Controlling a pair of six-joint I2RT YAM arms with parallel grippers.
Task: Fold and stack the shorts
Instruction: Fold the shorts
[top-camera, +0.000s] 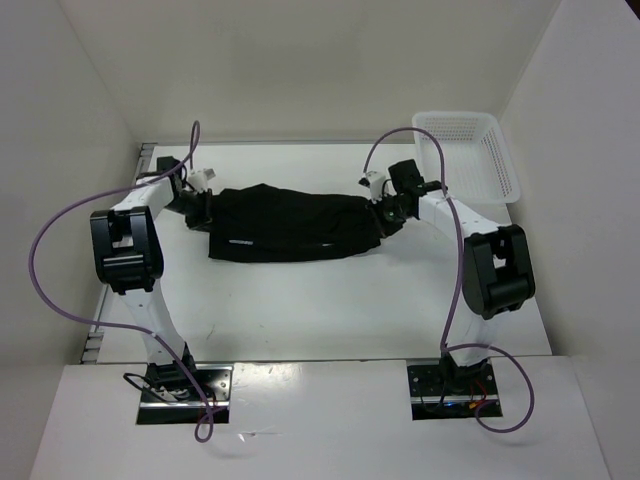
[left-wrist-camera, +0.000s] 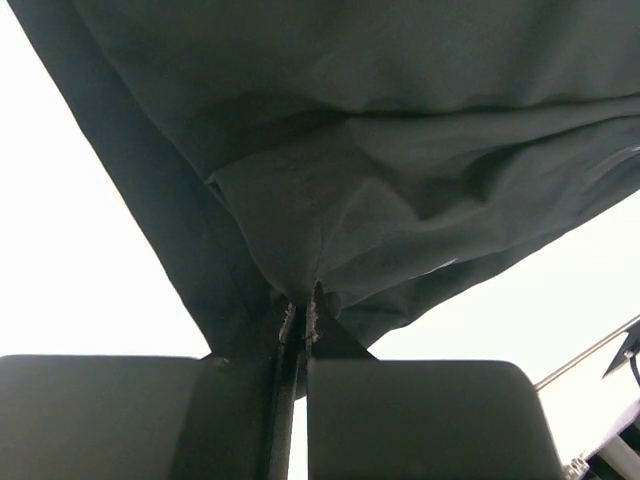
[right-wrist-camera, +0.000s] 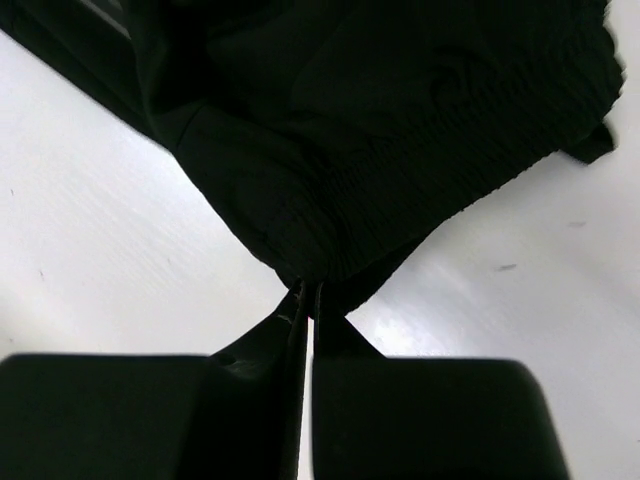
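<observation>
The black shorts (top-camera: 290, 228) are stretched sideways between my two grippers at the far middle of the table, with a tiny pale logo near the front left edge. My left gripper (top-camera: 203, 212) is shut on the shorts' left end; in the left wrist view the fabric (left-wrist-camera: 380, 150) bunches into the closed gripper (left-wrist-camera: 303, 305). My right gripper (top-camera: 384, 212) is shut on the right end; in the right wrist view the ribbed waistband (right-wrist-camera: 400, 150) is pinched in the gripper (right-wrist-camera: 310, 295). The drawstring is hidden.
A white plastic mesh basket (top-camera: 470, 155) stands at the far right corner. White walls close in the table on the left, back and right. Purple cables loop from both arms.
</observation>
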